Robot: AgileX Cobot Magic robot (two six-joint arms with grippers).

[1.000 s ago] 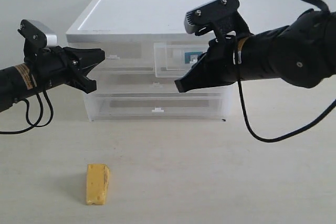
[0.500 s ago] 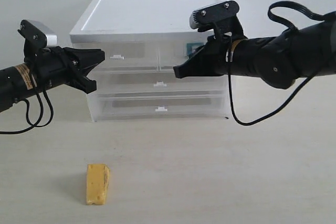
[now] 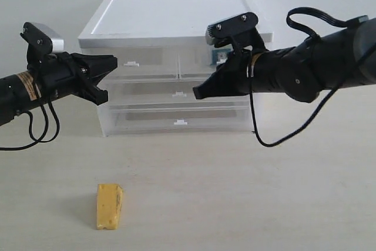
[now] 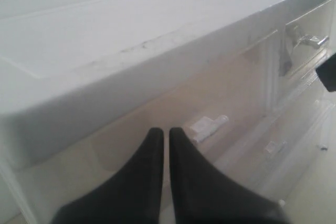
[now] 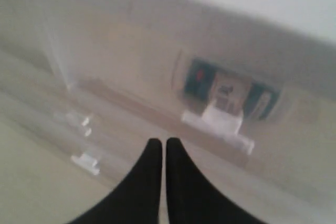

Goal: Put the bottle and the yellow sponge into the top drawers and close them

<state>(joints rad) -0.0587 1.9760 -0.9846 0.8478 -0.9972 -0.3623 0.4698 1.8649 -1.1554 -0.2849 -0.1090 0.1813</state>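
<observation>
— Near?
— I see the yellow-orange foam sponge [image 3: 109, 206] untouched on the tabletop [image 3: 247, 204]; my left gripper [image 4: 164, 130] is closed, empty.
— Farther?
— The right translucent top drawer [image 3: 194, 63], open a second ago, sits flush, with the white teal-labelled bottle [image 5: 226, 90] inside. My right gripper [image 5: 160, 141] is closed, empty. Sponge next.

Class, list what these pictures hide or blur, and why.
Bottle: blurred in the right wrist view; partly behind the right arm in the exterior view.
Right top drawer's handle: partly hidden behind the right arm in the exterior view.
Left arm: cut by the exterior view's edge.
</observation>
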